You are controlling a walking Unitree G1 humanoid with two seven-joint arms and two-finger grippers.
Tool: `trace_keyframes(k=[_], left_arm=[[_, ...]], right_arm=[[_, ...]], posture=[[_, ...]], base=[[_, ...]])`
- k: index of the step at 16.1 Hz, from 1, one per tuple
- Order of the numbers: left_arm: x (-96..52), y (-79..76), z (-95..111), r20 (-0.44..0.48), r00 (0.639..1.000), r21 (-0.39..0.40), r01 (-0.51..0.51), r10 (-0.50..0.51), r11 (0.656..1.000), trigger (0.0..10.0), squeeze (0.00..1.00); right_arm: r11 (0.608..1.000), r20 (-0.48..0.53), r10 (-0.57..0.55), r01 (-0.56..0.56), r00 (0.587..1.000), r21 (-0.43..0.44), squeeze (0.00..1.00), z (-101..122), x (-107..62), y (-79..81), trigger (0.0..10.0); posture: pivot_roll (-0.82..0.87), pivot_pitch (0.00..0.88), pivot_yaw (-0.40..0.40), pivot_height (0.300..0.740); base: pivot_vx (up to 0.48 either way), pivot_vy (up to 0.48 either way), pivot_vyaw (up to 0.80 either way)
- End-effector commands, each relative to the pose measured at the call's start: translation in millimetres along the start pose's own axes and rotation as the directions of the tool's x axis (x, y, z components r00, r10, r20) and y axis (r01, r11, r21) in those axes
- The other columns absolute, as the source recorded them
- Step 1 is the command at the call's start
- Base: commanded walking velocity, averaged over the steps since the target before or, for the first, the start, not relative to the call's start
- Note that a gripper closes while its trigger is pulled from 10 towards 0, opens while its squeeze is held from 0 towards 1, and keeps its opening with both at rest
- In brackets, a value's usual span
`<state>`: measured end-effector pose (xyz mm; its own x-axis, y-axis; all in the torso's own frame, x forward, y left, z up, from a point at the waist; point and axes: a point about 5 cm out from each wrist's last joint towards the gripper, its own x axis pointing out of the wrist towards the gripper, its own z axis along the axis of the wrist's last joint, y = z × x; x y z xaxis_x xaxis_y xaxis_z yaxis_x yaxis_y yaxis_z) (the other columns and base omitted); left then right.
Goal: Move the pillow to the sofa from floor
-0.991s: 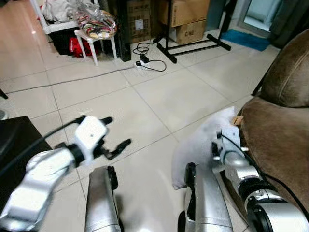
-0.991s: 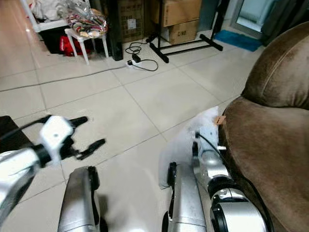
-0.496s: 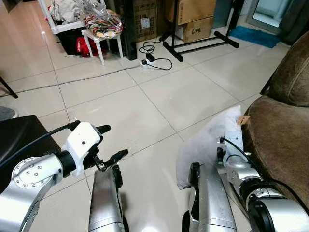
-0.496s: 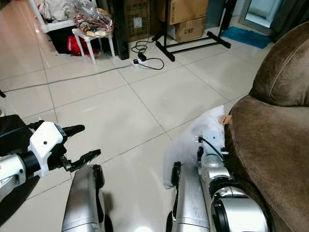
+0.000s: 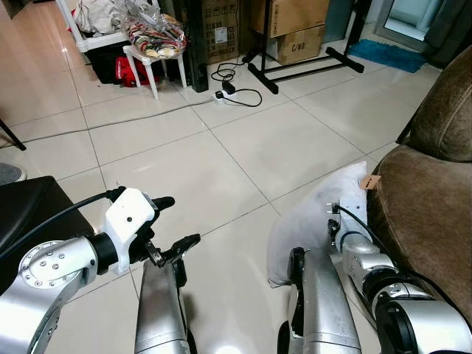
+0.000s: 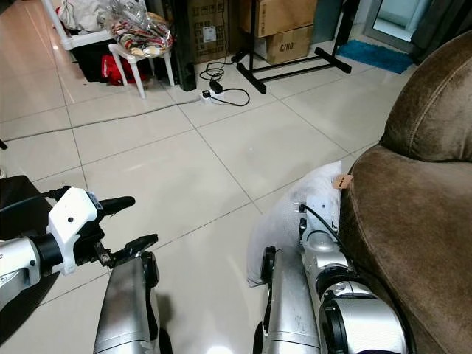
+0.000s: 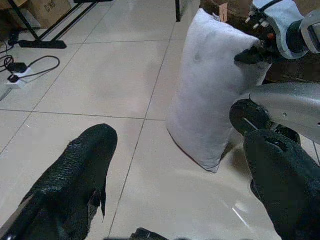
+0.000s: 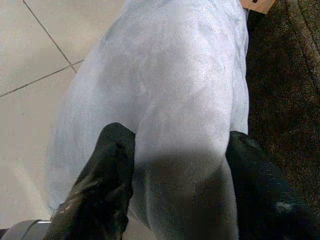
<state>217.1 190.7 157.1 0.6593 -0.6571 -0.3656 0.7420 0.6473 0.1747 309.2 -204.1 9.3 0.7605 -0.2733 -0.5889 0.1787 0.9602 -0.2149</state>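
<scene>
the white pillow (image 5: 313, 221) stands on end on the tiled floor (image 5: 251, 147), leaning against the front of the brown sofa (image 5: 435, 184). from the head views the right gripper (image 7: 257, 50) is mostly hidden behind its own silver wrist; the right wrist view settles it, with one black finger (image 8: 107, 175) on each side of the pillow's top edge and the fabric bunched up between them, so the gripper is clamped on the pillow. the left wrist view shows the same grip from across the floor, the right fingertips pinching the pillow's upper corner, and a small tan tag (image 7: 223, 11) at the far top of it.

the left gripper (image 5: 168, 221) hangs over bare tile, well apart from the pillow, its two fingers spread wide with nothing between them.

further back, a white plastic stool (image 5: 151, 66) carries a bag of colourful things, with a red bag under it, cardboard boxes (image 5: 295, 29) behind, a black stand (image 5: 302, 66), and a power strip with its cable (image 5: 228, 92) on the tiles. a blue mat (image 5: 387, 55) lies by the doorway. a dark object (image 5: 29, 214) at the robot's left is cut off by the frame edge. the pillow's lower end is hidden behind the robot's legs.
</scene>
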Motion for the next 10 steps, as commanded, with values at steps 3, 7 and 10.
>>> trace_keyframes(k=[3,7,10], left_arm=[[0.3,-0.3,4.8,0.006,1.000,0.015,0.011,-0.011,1.000,10.0,0.00],[3.5,-0.1,6.0,0.012,1.000,0.017,0.016,-0.016,1.000,10.0,0.00],[5.5,-0.1,6.6,0.017,1.000,0.018,0.015,-0.015,1.000,10.0,0.00]], right_arm=[[0.999,0.008,0.024,-0.024,1.000,-0.021,0.00,3.1,0.0,3.8,0.0],[0.998,0.018,0.063,-0.064,0.998,0.016,0.00,4.8,-0.2,6.4,0.0],[0.999,0.034,0.054,-0.054,0.998,0.003,0.00,8.5,0.1,5.9,0.0]], posture=[[0.10,0.000,0.049,0.427],[0.09,0.000,0.052,0.427],[0.09,0.000,0.047,0.427]], base=[[0.000,0.000,0.00],[0.000,0.000,0.00],[0.000,0.000,0.00]])
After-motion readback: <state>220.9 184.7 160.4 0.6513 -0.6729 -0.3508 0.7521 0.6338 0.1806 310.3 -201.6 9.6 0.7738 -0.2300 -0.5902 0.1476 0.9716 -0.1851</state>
